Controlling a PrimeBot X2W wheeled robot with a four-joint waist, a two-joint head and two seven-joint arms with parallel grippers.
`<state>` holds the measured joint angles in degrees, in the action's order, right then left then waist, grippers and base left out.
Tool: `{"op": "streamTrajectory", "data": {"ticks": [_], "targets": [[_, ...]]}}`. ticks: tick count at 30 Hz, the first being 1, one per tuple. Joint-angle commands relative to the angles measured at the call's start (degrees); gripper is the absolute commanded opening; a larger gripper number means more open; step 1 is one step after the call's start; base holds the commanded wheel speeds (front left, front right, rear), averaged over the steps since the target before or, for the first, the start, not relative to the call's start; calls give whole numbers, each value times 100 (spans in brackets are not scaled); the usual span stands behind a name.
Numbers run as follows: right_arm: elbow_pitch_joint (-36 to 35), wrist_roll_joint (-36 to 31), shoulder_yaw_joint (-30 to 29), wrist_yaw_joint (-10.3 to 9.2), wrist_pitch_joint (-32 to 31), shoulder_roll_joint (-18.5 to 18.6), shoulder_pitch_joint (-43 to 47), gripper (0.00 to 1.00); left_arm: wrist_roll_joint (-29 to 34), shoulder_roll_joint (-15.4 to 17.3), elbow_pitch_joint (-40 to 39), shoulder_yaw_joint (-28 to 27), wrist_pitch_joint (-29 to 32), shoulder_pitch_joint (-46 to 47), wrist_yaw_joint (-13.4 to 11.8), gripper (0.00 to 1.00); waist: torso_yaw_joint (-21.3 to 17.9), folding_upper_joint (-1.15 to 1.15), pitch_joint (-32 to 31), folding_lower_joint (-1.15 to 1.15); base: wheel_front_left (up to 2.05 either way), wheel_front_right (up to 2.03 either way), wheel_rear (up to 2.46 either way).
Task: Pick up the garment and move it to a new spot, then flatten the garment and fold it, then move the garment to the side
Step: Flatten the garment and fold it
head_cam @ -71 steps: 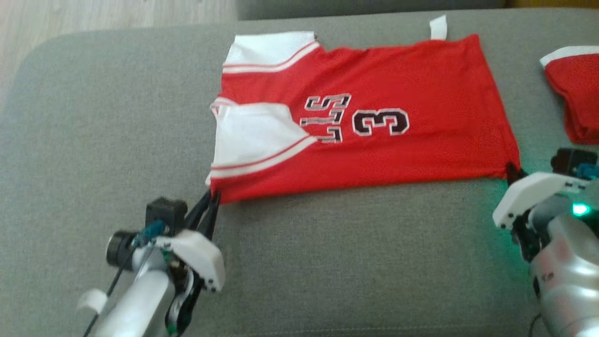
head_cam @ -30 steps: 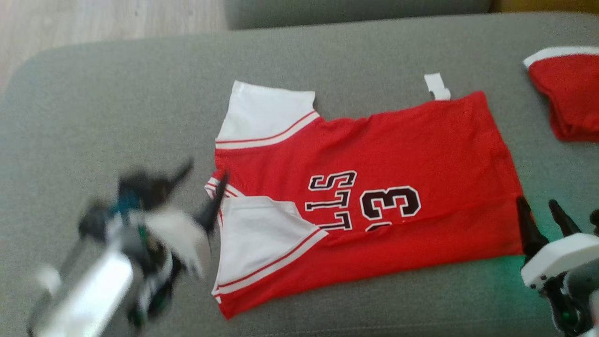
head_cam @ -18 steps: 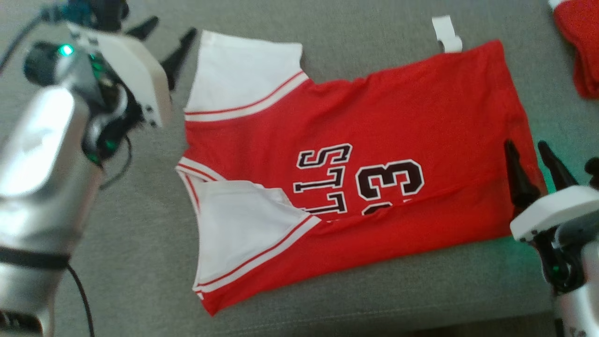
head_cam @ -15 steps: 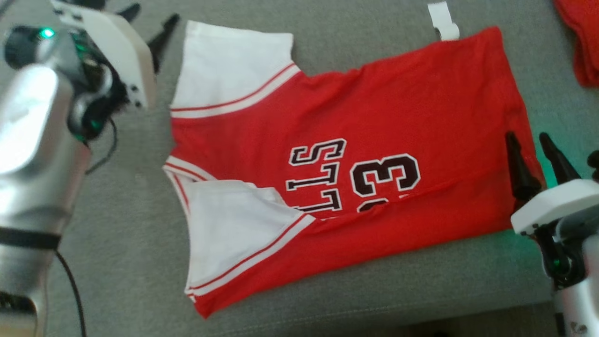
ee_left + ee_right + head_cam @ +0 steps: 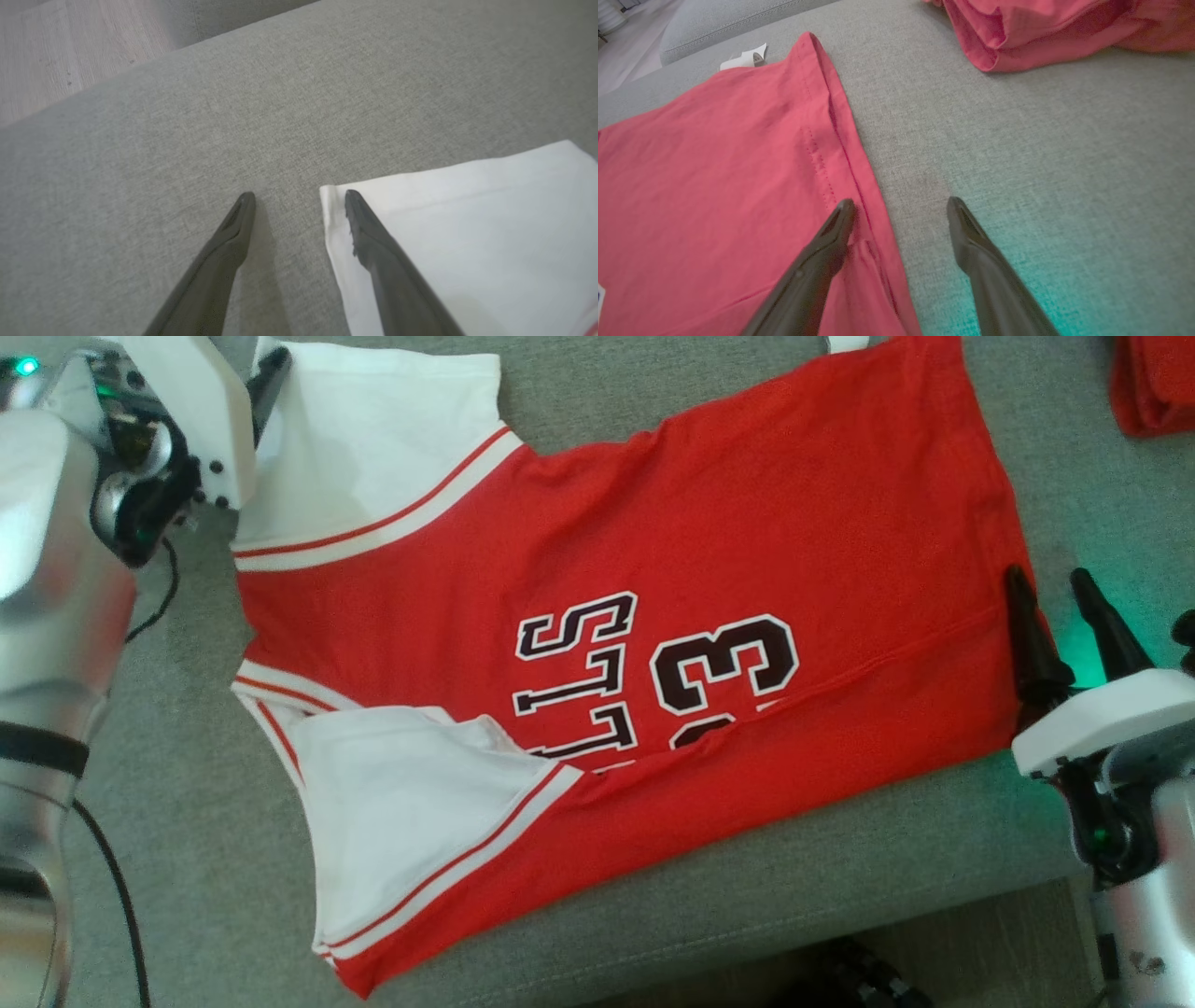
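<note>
The garment (image 5: 653, 569), a red jersey with white sleeves and a black 3, lies spread flat on the grey cushion (image 5: 187, 859). Its near long edge is folded over along a crease. The left pincer (image 5: 299, 195) is open and empty at the far sleeve (image 5: 467, 233): 1 finger is over the white corner, the other over bare cushion just beside it. The right pincer (image 5: 900, 201) is also open and empty, at the hem (image 5: 859, 186). Its left finger is over the red fabric and its right finger is over the cushion, where a green glow falls. A white tag (image 5: 742, 59) sticks out at the far corner of the hem. A 2nd red cloth (image 5: 1041, 32) lies crumpled on the cushion, apart from the garment, beyond the right pincer.
</note>
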<state>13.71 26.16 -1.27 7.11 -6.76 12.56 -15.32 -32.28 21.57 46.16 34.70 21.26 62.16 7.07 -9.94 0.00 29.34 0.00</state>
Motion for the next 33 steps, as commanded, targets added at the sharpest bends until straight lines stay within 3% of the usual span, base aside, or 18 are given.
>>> {"op": "streamTrajectory", "data": {"ticks": [1,5,6,7,8,9,10,14,20,29,33], "targets": [[-102,52,125,37,86,124,-52,100,105,245,-27,-32,-46,301,16,100,-43,0,23,0,0,0,0],[-42,85,128,37,130,147,-84,100,37,212,91,63,20,326,28,100,-70,0,28,0,0,0,0],[-20,95,127,37,138,160,-88,100,9,203,115,111,66,332,31,93,-75,0,26,0,0,0,0],[3,107,123,37,140,170,-93,100,-8,204,130,166,107,342,34,79,-78,0,23,0,0,0,0],[25,114,118,37,139,180,-99,100,-20,213,138,218,137,354,36,37,-82,0,19,0,0,0,0],[46,101,112,37,139,198,-107,100,-36,222,138,267,152,361,38,7,-84,0,14,0,0,0,0],[62,102,110,37,138,206,-118,100,-73,226,133,339,216,350,38,0,-86,0,4,0,0,0,0],[80,99,105,37,137,232,-178,100,-259,300,15,593,345,318,40,0,-62,0,-68,0,0,0,0],[86,80,244,37,-22,356,-532,100,-320,418,-302,867,-253,347,41,0,79,0,-327,0,0,0,0],[1021,-4,784,37,-1455,637,-2010,100,-445,388,-843,1234,-912,325,41,0,407,0,-687,0,0,0,0],[1696,-137,1061,37,-1740,690,-2688,100,-500,404,-1112,1358,-950,317,41,0,575,0,-735,0,0,0,0]]}}
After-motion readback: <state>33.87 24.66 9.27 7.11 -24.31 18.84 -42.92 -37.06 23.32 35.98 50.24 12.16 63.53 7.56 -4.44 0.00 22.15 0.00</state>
